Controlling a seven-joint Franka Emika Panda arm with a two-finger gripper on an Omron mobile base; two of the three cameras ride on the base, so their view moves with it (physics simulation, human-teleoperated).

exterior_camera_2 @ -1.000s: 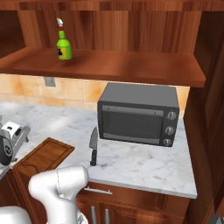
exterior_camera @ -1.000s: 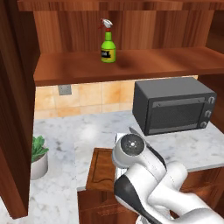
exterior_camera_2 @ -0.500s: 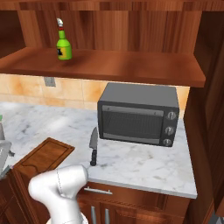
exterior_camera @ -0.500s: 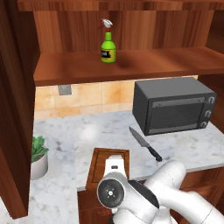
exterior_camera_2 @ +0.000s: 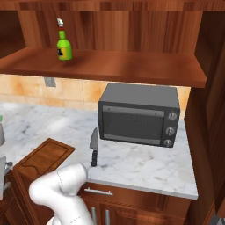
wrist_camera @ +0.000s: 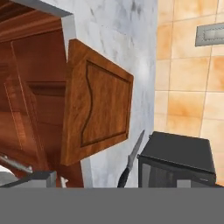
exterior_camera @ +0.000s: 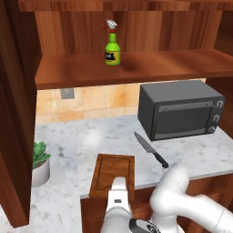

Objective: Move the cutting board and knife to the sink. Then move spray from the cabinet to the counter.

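Wide-open gripper (exterior_camera: 119, 196) nears the cutting board (exterior_camera: 113, 174) overhanging the counter (exterior_camera: 109, 136); a nudge could tip it off.

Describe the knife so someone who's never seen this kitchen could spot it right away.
Start at the dark grey toaster oven on the white marble counter. Just to its left lies the knife, flat on the marble, between the oven and the wooden cutting board. It is the one slim thing there: grey pointed blade, black handle.
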